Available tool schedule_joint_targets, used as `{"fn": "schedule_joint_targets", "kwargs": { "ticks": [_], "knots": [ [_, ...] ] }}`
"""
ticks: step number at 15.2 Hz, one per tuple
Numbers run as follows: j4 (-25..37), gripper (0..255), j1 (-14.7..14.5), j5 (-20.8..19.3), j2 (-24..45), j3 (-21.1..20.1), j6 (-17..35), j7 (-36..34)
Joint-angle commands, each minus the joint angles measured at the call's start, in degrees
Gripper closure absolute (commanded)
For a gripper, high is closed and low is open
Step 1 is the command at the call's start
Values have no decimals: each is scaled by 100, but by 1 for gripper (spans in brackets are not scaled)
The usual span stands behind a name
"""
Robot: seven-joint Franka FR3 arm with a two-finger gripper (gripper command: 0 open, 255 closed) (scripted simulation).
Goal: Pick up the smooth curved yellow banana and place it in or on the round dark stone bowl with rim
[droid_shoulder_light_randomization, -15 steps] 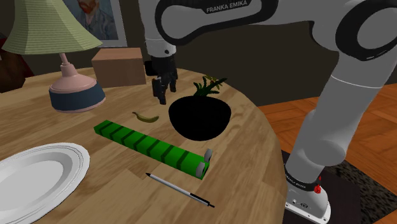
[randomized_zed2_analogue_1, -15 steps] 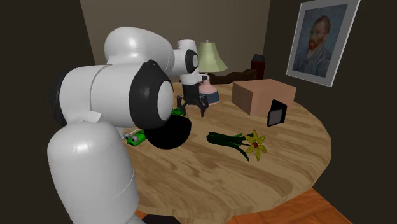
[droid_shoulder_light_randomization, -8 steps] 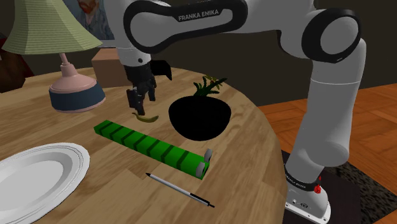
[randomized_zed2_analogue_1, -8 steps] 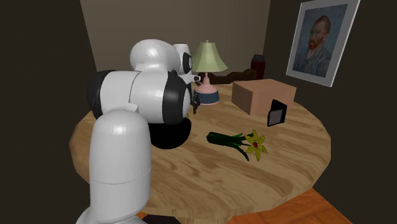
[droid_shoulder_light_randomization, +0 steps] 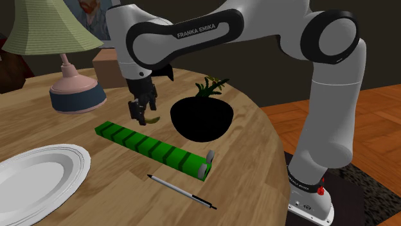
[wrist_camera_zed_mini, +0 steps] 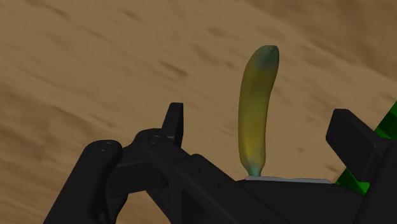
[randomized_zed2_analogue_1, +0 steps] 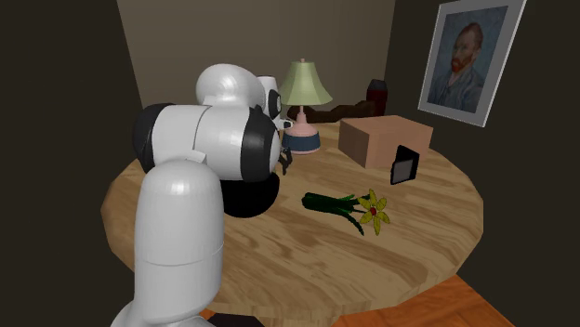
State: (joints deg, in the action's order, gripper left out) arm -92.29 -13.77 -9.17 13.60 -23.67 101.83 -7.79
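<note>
While the end effector (droid_shoulder_light_randomization: 142, 114) hangs open astride it without contact, the yellow banana (wrist_camera_zed_mini: 257, 108) lies on the worktop (droid_shoulder_light_randomization: 257, 151) beside the black bowl (droid_shoulder_light_randomization: 201, 119), contents indiscernible, a green striped bar (droid_shoulder_light_randomization: 154, 149) near.

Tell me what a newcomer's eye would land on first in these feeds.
The big white arm arching over the wooden table grabs the eye first, its black gripper low over a small yellow-green banana. Just beside them sits the black bowl, with a long green striped stick lying nearer the shoulder camera. In the wrist view the open fingers stand either side of the banana.
</note>
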Motion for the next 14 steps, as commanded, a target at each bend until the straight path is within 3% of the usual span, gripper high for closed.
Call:
{"fn": "schedule_joint_targets", "kwargs": {
  "ticks": [1, 7, 8, 14],
  "knots": [
    [-30, 0, 3, 0, -2, 1, 30, 0],
    [-29, 0, 3, 0, -2, 1, 30, 0],
    [-29, 255, 3, 0, -2, 1, 30, 0],
    [-30, 255, 3, 0, -2, 1, 30, 0]
  ]
}}
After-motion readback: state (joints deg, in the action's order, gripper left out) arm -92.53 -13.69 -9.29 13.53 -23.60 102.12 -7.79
